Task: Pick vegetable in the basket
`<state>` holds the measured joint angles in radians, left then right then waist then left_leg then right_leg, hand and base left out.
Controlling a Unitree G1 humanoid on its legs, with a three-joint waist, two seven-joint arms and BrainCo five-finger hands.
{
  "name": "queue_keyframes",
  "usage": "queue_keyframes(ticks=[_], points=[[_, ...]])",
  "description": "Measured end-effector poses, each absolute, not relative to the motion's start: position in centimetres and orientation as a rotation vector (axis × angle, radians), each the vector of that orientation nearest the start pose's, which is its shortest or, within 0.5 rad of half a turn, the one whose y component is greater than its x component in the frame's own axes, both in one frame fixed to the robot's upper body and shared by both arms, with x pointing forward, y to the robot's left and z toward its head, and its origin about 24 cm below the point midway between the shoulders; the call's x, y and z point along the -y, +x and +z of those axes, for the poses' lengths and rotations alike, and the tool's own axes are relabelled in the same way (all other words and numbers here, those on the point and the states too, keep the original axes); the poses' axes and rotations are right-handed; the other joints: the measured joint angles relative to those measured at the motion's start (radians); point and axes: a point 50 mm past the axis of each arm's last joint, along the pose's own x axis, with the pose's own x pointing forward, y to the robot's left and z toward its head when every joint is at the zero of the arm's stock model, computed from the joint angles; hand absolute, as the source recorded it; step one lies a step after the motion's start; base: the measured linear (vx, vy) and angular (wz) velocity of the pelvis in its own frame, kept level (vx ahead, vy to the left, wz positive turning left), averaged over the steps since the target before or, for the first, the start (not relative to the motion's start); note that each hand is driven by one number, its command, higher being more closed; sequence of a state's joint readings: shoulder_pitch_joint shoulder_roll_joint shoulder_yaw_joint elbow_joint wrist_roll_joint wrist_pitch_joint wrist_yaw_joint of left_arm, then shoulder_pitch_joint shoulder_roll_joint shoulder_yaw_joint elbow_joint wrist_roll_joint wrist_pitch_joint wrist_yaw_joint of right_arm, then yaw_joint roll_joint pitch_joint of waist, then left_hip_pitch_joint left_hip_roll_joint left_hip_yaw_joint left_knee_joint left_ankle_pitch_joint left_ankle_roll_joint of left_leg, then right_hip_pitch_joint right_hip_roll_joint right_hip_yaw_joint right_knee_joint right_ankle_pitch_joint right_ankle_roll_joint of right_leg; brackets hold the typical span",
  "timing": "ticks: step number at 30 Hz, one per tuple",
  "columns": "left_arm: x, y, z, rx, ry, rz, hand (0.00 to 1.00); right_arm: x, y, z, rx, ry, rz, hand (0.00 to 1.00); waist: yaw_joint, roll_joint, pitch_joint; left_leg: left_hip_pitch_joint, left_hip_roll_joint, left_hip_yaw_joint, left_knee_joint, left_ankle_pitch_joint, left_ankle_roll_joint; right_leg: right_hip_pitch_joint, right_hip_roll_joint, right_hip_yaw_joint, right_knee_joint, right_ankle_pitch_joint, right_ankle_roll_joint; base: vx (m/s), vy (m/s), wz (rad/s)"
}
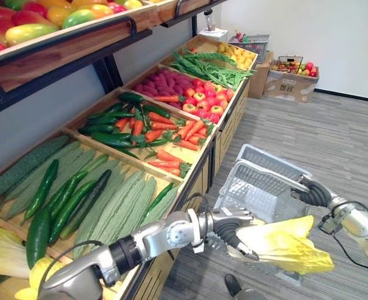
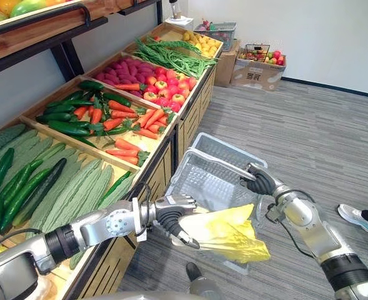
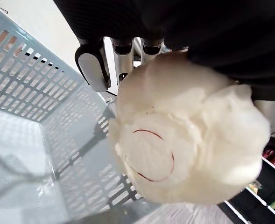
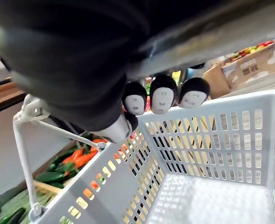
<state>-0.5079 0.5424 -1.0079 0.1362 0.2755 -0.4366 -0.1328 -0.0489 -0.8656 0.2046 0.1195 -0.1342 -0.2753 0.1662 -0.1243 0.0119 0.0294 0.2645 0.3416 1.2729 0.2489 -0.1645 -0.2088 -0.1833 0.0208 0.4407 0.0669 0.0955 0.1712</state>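
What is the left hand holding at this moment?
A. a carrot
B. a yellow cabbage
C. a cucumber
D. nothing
B: the left hand is curled round a yellow cabbage at the near end of the basket, whose handle the right hand grips.

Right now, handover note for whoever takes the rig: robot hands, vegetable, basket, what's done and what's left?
Left robot hand: shut on the yellow-leaved cabbage, holding it over the near end of the basket, not yet released.
Right robot hand: shut on the basket's handle, holding the basket up beside the produce stand.
Done: cabbage is in hand and over the basket.
Left: probably lower it in and open the left robot hand. The basket's floor looks bare in the right wrist view.
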Motion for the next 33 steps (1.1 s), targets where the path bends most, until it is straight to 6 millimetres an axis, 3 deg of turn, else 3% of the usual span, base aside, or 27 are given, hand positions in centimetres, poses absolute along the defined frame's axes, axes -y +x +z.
queue_keyframes(ticks=[12, 13, 26, 31, 33], points=[[-3.9, 24.1, 2.1, 0.420, 1.038, -1.227, 1.00, 22.2, 24.3, 8.1, 0.062, -0.950, 0.664, 1.00, -0.009, -0.007, -0.021, 0.000, 0.000, 0.030, 0.006, -0.007, -0.007, -0.022, 0.015, 0.028, 0.005, 0.002, -0.003, -0.06, 0.010, -0.08], [-4.1, 24.4, 1.9, 0.407, 1.052, -1.208, 0.00, 22.1, 24.3, 8.0, 0.057, -0.949, 0.675, 1.00, -0.011, -0.008, -0.022, 0.001, 0.000, 0.030, 0.007, -0.007, -0.007, -0.022, 0.016, 0.029, 0.005, 0.002, -0.003, -0.05, 0.019, -0.07], [-5.4, 26.3, 0.5, 0.341, 1.152, -1.094, 0.00, 20.7, 23.5, 7.5, 0.045, -0.914, 0.788, 1.00, -0.014, -0.016, -0.021, -0.002, 0.022, 0.029, 0.039, -0.018, 0.000, -0.021, 0.013, 0.018, -0.017, 0.003, -0.004, -0.04, 0.015, 0.00], [-4.6, 26.7, 2.0, 0.398, 1.111, -1.059, 0.00, 21.1, 23.4, 7.4, 0.042, -0.896, 0.752, 1.00, -0.014, -0.022, -0.017, -0.018, 0.019, -0.005, 0.032, -0.018, 0.001, -0.010, -0.002, -0.021, -0.011, 0.003, -0.004, -0.06, 0.000, 0.21], [-3.4, 26.7, 4.3, 0.488, 1.025, -1.019, 0.00, 21.8, 23.4, 6.8, 0.024, -0.847, 0.683, 1.00, -0.006, -0.031, -0.011, -0.025, 0.016, -0.031, 0.028, -0.018, 0.004, 0.000, -0.013, -0.041, -0.008, 0.003, -0.004, -0.08, -0.003, 0.29]])
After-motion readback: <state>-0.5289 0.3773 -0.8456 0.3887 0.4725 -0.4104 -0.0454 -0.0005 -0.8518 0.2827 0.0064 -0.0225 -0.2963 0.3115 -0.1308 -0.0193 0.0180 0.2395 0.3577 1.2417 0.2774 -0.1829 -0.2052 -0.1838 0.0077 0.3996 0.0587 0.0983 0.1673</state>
